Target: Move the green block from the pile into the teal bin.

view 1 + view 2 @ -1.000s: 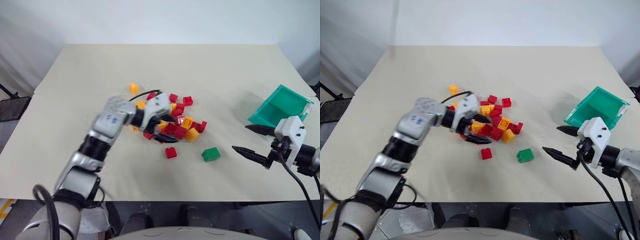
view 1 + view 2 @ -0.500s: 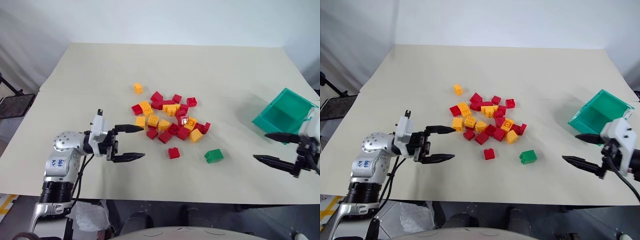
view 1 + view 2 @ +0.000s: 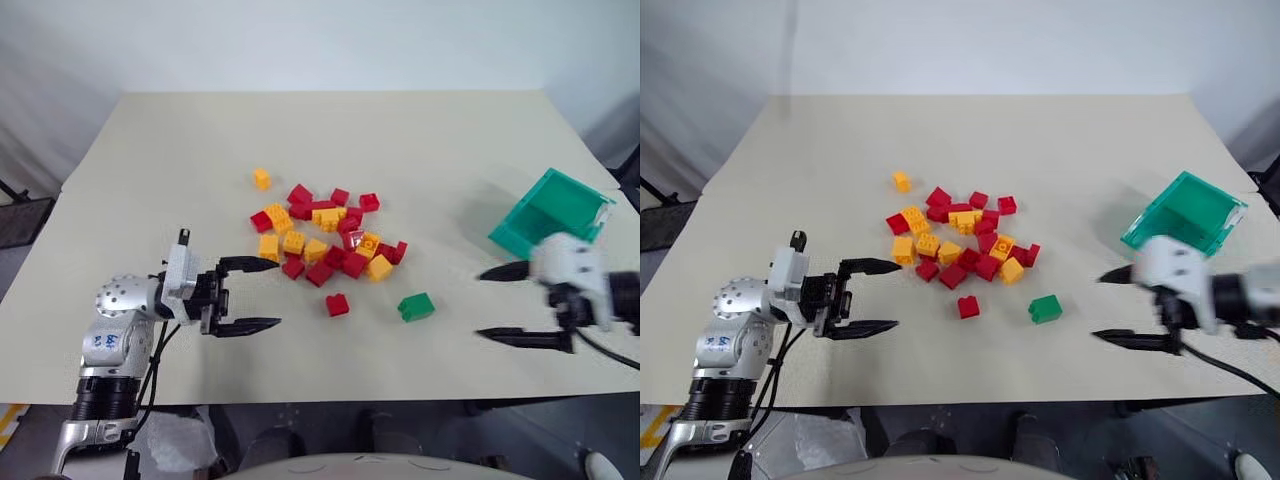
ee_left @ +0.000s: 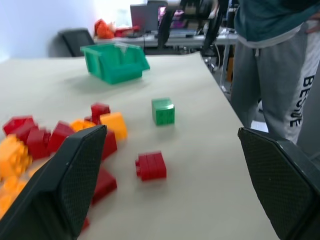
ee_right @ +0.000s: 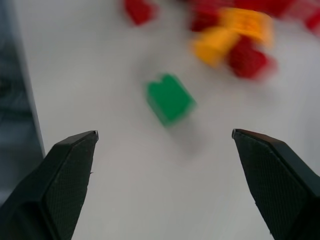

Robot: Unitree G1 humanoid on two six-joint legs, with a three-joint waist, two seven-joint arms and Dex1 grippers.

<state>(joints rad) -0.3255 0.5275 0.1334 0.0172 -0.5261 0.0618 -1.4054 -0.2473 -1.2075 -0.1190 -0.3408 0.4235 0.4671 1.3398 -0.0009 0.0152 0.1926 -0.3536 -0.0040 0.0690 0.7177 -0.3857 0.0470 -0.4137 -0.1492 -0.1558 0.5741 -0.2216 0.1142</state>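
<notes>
Green block (image 3: 416, 306) lies on its side, alone just outside the pile (image 3: 320, 235), bare table (image 3: 420, 150) around it. Left gripper (image 3: 252, 295) and right gripper (image 3: 500, 303) both gape, empty.

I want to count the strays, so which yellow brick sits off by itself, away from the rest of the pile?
The yellow brick at the far left edge of the pile, set apart with bare table around it; the other yellow ones lie among red bricks.

Left tool (image 3: 248, 295) and, though blurred, right tool (image 3: 508, 303) gape empty.
</notes>
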